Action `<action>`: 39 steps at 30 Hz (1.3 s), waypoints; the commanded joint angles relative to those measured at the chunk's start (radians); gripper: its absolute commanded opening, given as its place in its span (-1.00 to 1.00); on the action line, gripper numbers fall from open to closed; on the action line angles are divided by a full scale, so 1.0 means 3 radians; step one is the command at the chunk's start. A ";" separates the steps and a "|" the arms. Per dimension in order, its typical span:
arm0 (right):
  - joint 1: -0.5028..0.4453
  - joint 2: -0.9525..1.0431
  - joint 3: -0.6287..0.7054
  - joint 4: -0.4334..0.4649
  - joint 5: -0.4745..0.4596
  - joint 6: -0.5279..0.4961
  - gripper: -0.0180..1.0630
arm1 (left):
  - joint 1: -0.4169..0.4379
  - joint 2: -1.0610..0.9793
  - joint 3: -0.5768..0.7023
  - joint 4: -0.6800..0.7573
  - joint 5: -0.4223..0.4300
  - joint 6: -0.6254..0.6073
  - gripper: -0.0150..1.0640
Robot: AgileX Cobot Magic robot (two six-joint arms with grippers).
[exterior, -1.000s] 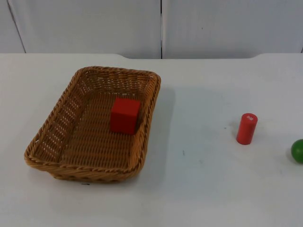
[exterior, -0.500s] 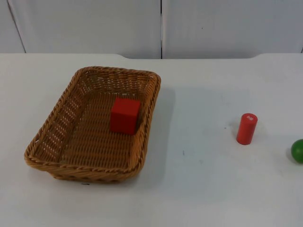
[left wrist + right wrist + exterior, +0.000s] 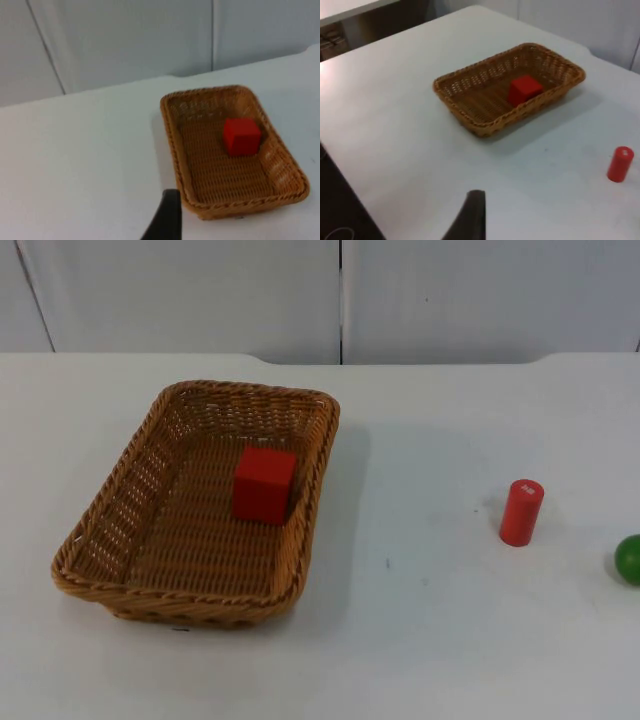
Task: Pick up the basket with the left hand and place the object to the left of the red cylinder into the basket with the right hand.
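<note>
Sitting flat on the table [image 3: 420, 640], the basket [image 3: 150, 570] is holding the red cube [image 3: 264, 484], well apart from the red cylinder [image 3: 521, 512] and green ball [image 3: 629, 559]. Both arms are waiting back, their pincer states impossible to tell. Any careless reach could be tipping the upright cylinder.

Top cam looks down and forward over the bench [image 3: 420, 640] toward the partition wall [image 3: 200, 290]. Both wrist cams sit back from the basket [image 3: 120, 500], looking at it from opposite sides; all three share it.
</note>
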 commanded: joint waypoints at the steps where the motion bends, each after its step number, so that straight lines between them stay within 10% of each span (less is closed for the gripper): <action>1: 0.0003 -0.0115 0.0012 -0.0081 0.0031 0.0051 0.59 | -0.0005 -0.0028 0.0040 0.0120 0.0073 -0.0146 0.50; 39: 0.0003 -0.0130 0.0177 -0.0067 0.0357 0.0044 0.59 | -0.0005 -0.0028 0.0246 0.0870 0.0175 -0.0763 0.52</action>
